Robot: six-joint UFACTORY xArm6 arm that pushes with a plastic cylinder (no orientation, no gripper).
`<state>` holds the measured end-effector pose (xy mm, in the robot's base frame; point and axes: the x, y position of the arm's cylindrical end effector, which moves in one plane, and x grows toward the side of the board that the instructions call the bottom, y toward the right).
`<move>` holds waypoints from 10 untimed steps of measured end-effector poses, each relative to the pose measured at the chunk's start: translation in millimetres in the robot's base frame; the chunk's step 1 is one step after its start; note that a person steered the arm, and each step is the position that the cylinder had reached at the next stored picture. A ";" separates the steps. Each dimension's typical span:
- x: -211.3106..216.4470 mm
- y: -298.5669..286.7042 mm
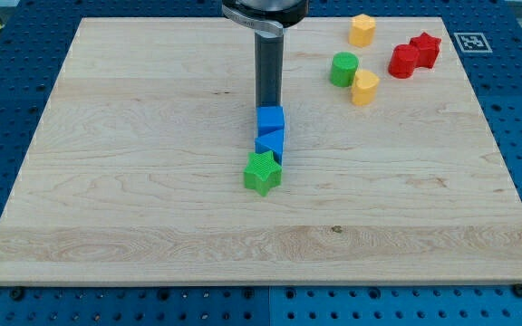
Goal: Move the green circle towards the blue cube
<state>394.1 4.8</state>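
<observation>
The small green round block sits near the view's top, right of the middle, on the light wooden board. It touches nothing on its left side. Just beside it, at its lower right, is a yellow heart block, and the two look like they touch. Another yellow block of another shape sits higher up, a little apart. Further to the view's right are two red blocks, pressed together; the one on the right looks like a star, but the other's shape is hard to tell.

The blue cube is well apart from the green round block, lower and to the view's left, near the middle of the board. Right under it is a blue triangle block, touching it. Under that is a green star block, touching the triangle.

My tip is at the end of the dark rod, just behind the blue cube. The cube hides the very end, so I cannot tell if it touches. The arm above the rod is cut off by the view's top. The rod has no fingers to open or close. A blue table with holes lies around the board.
</observation>
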 end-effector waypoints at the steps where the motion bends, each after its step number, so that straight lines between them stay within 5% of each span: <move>1: -5.2 -0.3; 3: -96.8 11.0; 6: -112.9 149.5; 7: -89.1 154.9; 10: -58.2 49.4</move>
<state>335.9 54.2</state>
